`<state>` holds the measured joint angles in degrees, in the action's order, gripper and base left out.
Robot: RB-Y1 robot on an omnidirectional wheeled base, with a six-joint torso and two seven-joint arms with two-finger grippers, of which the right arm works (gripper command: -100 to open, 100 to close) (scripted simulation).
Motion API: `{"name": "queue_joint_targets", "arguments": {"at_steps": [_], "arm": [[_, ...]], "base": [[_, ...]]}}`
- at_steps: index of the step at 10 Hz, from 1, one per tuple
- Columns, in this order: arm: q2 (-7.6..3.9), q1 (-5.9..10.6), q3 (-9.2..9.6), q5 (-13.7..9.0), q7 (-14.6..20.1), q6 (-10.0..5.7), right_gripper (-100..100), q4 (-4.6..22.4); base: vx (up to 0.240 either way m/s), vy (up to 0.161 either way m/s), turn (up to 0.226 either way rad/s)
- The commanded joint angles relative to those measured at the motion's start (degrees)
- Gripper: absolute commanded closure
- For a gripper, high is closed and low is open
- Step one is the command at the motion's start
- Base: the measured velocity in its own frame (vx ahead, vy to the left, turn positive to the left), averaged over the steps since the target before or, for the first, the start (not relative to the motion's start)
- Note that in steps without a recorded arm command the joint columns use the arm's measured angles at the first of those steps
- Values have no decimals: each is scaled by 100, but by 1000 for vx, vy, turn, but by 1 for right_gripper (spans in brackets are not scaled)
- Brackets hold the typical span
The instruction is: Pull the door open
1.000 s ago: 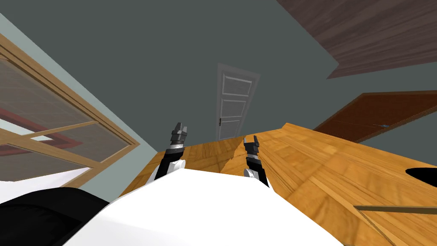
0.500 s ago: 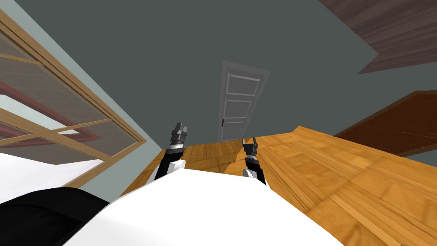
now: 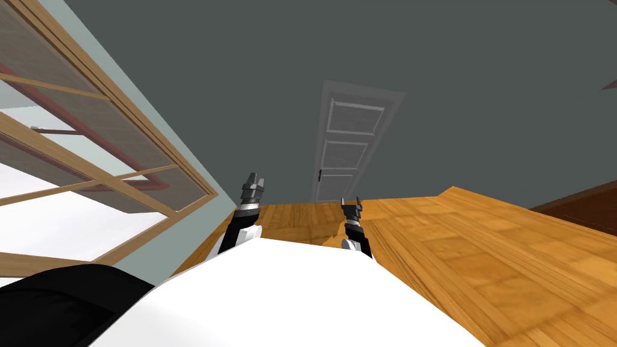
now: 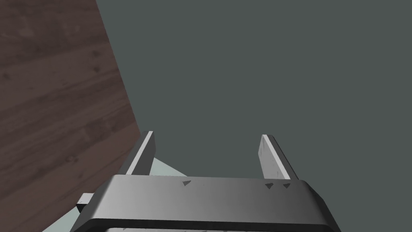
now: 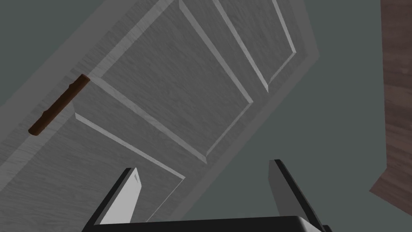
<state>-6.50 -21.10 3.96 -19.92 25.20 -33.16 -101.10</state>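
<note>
Though the left gripper (image 4: 207, 139) and right gripper (image 5: 203, 165) both gape empty, the door (image 5: 181, 80) looks rigid and heavy, best gripped at its handle (image 5: 58, 105).

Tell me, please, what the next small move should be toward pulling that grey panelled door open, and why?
Probably drive the base forward toward the door, steering so the right gripper lines up with the handle. The door stands shut across the wooden floor, well beyond both arms, and its brown handle lies off to one side of the right gripper's open fingers.
</note>
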Motion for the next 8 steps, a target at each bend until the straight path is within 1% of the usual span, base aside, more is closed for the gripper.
{"name": "queue_joint_targets", "arguments": {"at_steps": [1, 8], "arm": [[-21, 63, 35, -127, 160, -100, -100, 215], [-128, 276, 163, -697, 804, -401, -100, 986]], "base": [[93, -32, 169], [91, -33, 167]]}}
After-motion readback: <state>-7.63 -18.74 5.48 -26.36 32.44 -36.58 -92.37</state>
